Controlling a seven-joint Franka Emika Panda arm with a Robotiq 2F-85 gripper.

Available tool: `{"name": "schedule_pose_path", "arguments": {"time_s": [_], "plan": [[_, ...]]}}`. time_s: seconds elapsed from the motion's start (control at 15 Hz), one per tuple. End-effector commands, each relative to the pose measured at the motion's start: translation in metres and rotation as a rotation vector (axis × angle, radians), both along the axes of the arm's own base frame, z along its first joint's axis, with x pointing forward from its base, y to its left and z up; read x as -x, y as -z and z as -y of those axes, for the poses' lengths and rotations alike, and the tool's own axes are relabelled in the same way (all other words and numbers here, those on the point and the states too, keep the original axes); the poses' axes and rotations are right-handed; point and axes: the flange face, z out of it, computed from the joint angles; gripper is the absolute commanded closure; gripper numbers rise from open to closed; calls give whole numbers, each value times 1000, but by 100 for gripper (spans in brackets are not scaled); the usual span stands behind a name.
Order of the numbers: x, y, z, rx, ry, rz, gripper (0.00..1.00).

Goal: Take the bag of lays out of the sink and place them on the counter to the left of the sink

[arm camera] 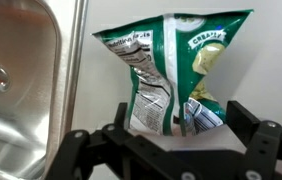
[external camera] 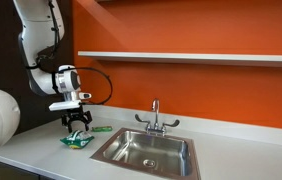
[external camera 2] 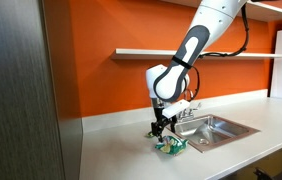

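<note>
The green and white bag of Lays [arm camera: 171,70] lies crumpled on the white counter, to the left of the steel sink [external camera: 106,152]. It shows in both exterior views [external camera: 78,142] [external camera 2: 171,147]. My gripper [arm camera: 179,118] is open, just above the bag, and its fingers are clear of the bag. In both exterior views the gripper [external camera: 78,122] [external camera 2: 159,128] points down over the bag. The sink basin [arm camera: 11,100] holds nothing that I can see.
A faucet [external camera: 154,115] stands behind the sink against the orange wall. A white shelf [external camera: 181,55] runs along the wall above. A dark tall panel [external camera 2: 21,90] borders the counter's end. A small green strip [external camera: 101,129] lies on the counter near the bag.
</note>
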Motion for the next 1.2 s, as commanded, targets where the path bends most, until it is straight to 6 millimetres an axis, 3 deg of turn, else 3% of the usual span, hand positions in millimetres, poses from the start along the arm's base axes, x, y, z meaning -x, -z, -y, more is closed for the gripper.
{"name": "schedule_pose_path", "arguments": {"time_s": [0.0,0.47,0.8,1.13], "plan": [[2,-25,6,-6,22,26,0],[7,-56,34,-28,130,79,0],[18,-67,79,-24,267,79,0],[33,-64,117,2,366,50,0]]}}
